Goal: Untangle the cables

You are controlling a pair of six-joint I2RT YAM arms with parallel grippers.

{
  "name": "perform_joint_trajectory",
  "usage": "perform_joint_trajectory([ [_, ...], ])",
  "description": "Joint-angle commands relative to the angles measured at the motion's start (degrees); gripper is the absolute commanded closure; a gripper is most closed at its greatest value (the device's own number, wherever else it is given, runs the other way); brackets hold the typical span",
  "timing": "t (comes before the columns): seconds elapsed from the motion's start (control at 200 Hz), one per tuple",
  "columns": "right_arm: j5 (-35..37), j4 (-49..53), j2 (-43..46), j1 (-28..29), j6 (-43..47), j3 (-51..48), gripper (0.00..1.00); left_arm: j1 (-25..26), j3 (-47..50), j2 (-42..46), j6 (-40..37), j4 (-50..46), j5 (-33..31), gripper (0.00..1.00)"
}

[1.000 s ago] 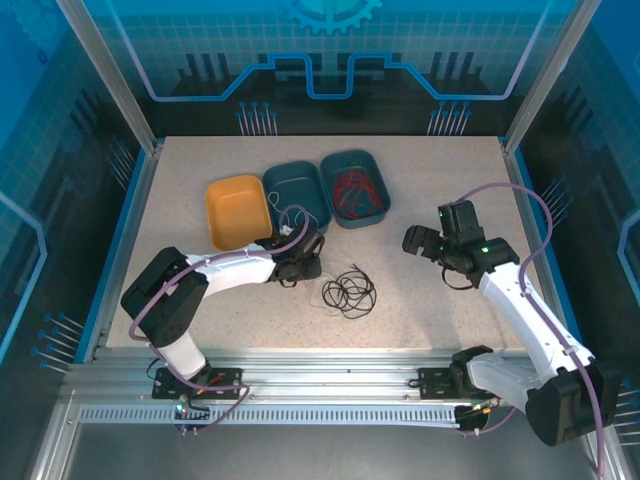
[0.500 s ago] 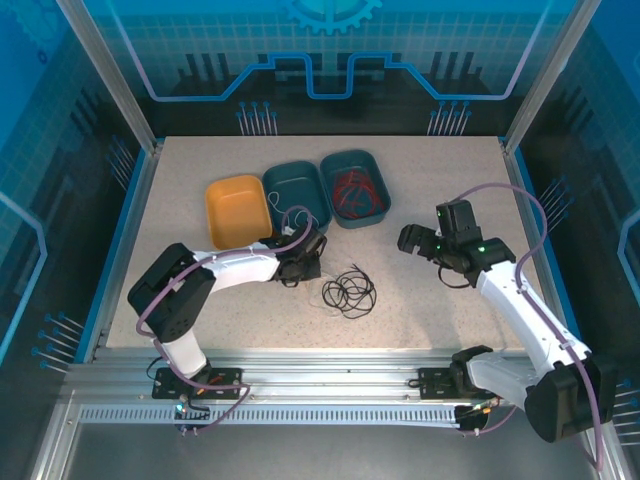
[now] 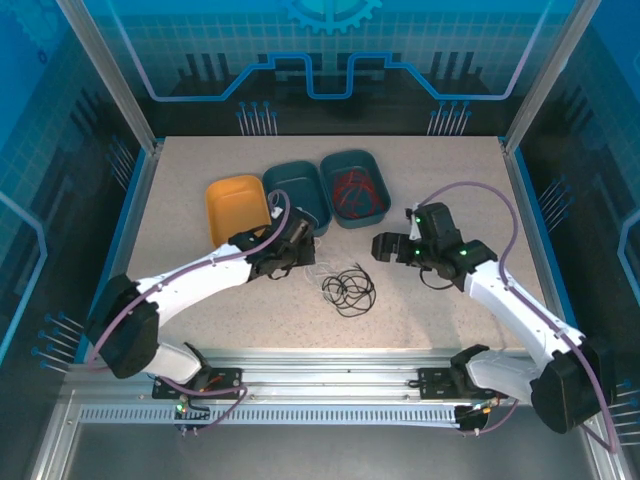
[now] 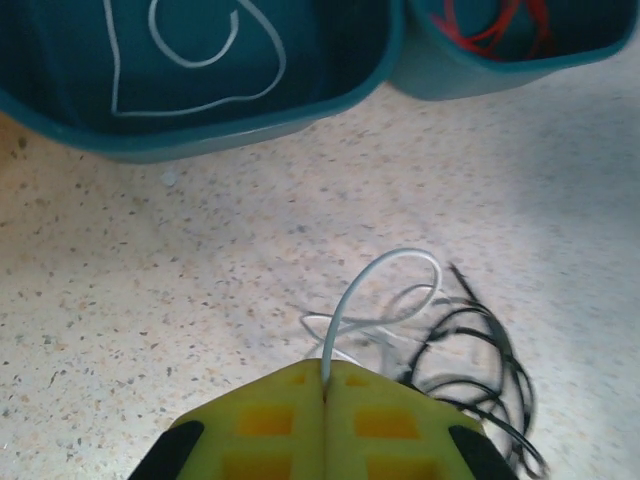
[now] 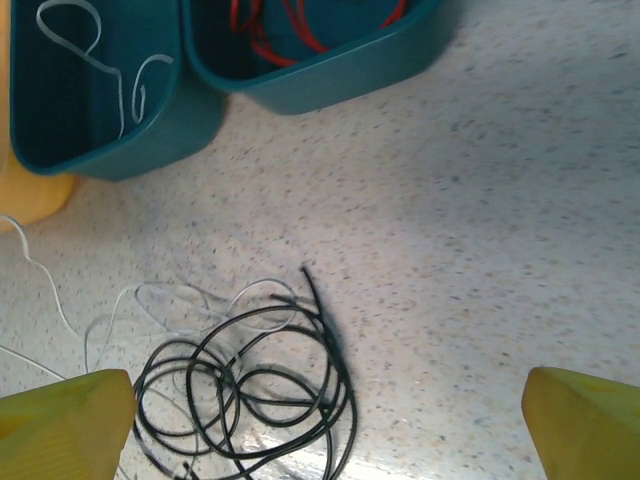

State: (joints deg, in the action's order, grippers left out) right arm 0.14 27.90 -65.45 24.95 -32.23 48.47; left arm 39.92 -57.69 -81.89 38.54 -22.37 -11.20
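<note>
Below, left hand [image 4: 325, 385] pinches the white cable [image 4: 385, 275], its far end blurred among the black cable [image 3: 348, 290] on the tabletop [image 4: 150, 300]; right hand [image 5: 325, 410] gapes wide; red cable [image 3: 352, 190] lies in a teal bin [image 5: 330, 75], partly cropped.

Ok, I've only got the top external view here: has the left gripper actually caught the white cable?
Observer: Yes. On the left wrist view the left gripper is shut on the white cable, which arches out of its closed jaws.
Operator: Is it free of the black one?
Observer: No. On the right wrist view white loops overlap the black cable at its upper left.
Operator: And the right gripper?
Observer: The right gripper is wide open, holding nothing.
</note>
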Motion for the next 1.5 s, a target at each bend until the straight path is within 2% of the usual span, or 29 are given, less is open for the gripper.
perform_joint_trajectory([
  [0.0, -2.0, -4.6, -3.1, 2.6, 0.8, 1.4, 0.0, 0.2, -2.4, 3.2, -3.1, -2.6, 4.3, 1.0],
  [0.105, -4.3, -8.0, -6.6, 5.0, 0.1, 1.6, 0.0, 0.3, -4.2, 5.1, -4.7, -2.9, 6.8, 1.0],
  [0.315, -1.3, -7.3, -12.0, 9.5, 0.7, 5.7, 0.0, 0.2, -8.9, 8.2, -8.3, -2.8, 9.8, 1.0],
  [0.685, -0.7, -8.4, -13.9, 10.8, 0.0, 5.6, 0.0, 0.3, -17.0, 11.0, -13.4, -1.9, 12.1, 1.0],
  [0.941, 0.5, -8.5, -15.3, 10.7, -1.0, 4.5, 0.0, 0.3, -20.7, 12.8, -16.7, -1.4, 10.1, 1.0],
  [1.231, 3.6, -6.5, -14.1, 10.4, -1.2, 5.1, 0.0, -0.3, -26.6, 13.2, -21.0, -3.4, 4.8, 1.0],
  [1.496, 3.5, -6.4, -13.4, 10.0, -1.3, 4.7, 0.0, -0.7, -32.9, 14.8, -26.5, -3.4, 1.8, 1.0],
])
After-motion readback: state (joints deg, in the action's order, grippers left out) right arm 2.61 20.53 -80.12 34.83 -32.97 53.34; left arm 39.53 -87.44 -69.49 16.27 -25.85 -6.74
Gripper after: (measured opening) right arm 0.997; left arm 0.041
